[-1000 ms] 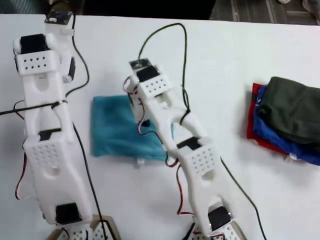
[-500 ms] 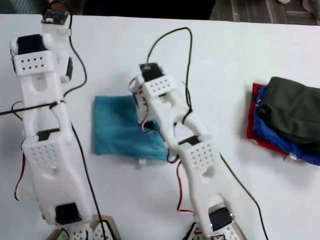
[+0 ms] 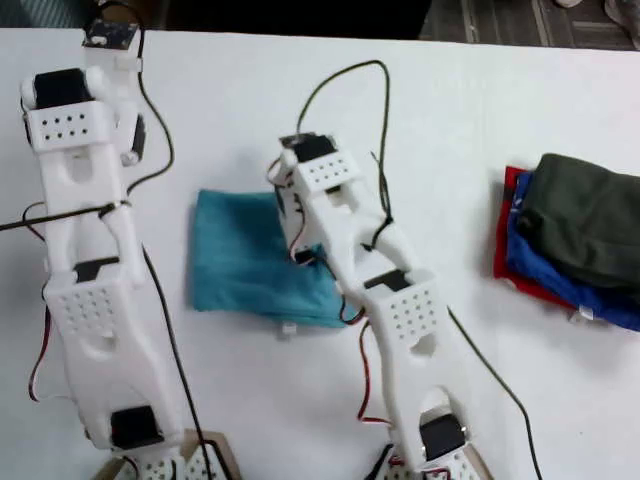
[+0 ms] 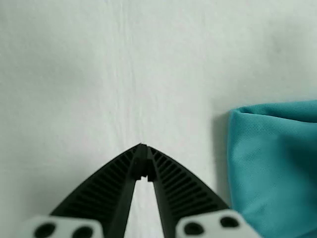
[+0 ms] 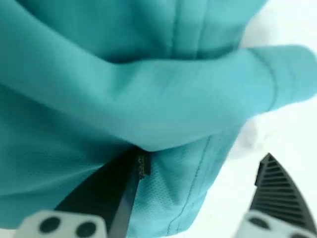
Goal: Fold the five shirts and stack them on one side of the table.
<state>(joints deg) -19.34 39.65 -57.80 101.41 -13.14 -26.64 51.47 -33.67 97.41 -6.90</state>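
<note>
A folded teal shirt [image 3: 240, 260] lies on the white table [image 3: 450, 120] between the two arms. My right gripper [image 5: 204, 161] is open at the shirt's right edge. One of its fingers [image 5: 124, 188] is tucked under a fold of the teal shirt [image 5: 148, 99], and the other stands over bare table. My left gripper [image 4: 142, 148] is shut and holds nothing, low over the table just beside a corner of the teal shirt [image 4: 272, 163]. At the right edge sits a stack of folded shirts [image 3: 580, 240]: dark green on top, then blue, then red.
The left arm [image 3: 75, 120] stretches along the table's left side and the right arm [image 3: 400, 310] up the middle, with its cable [image 3: 380, 110] looping above. Open tabletop lies between the teal shirt and the stack.
The right arm has shifted to the right and slightly nearer, and the teal shirt has slid a little to the right with it. The left arm has barely moved.
</note>
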